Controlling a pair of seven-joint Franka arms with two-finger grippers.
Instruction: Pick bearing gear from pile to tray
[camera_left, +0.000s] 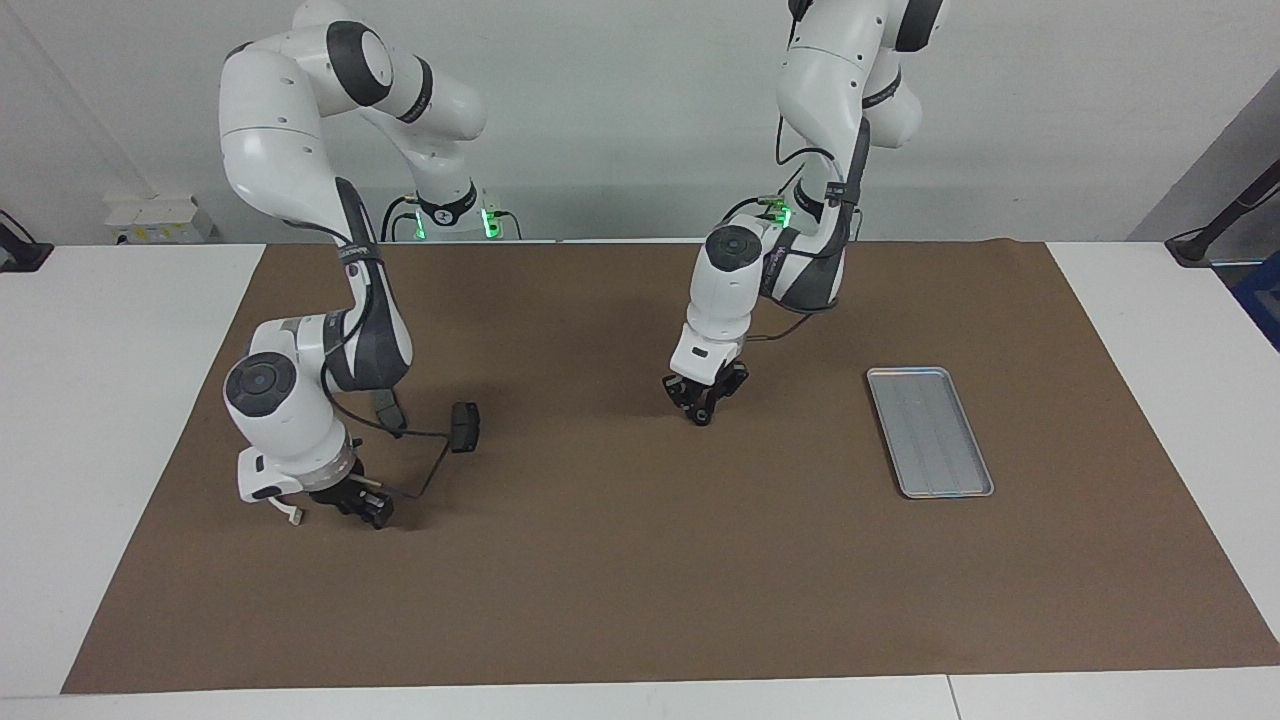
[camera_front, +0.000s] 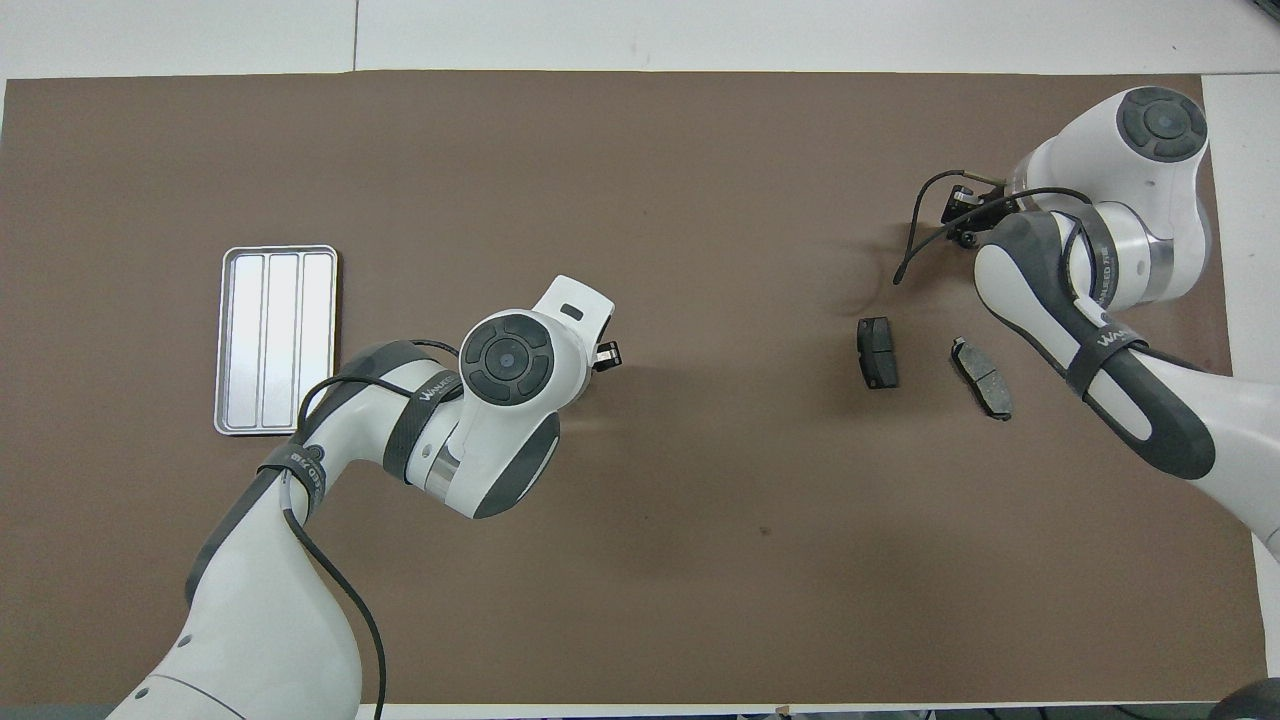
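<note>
The pile lies toward the right arm's end of the mat. One dark grey brake pad (camera_left: 465, 425) (camera_front: 878, 352) lies nearest the middle. A second brake pad (camera_front: 982, 377) lies beside it and is partly hidden by the right arm in the facing view. A white curved bracket (camera_left: 289, 511) shows beside my right gripper (camera_left: 368, 508) (camera_front: 965, 220), which is down at the mat by the pile. No small black round piece shows. The silver tray (camera_left: 930, 432) (camera_front: 277, 340) lies empty toward the left arm's end. My left gripper (camera_left: 702, 402) hangs low over the mat's middle.
A brown mat (camera_left: 640, 600) covers most of the white table. A black cable (camera_left: 425, 470) loops from the right arm's wrist over the mat near the pads. The left arm's elbow (camera_front: 510, 400) stands close beside the tray in the overhead view.
</note>
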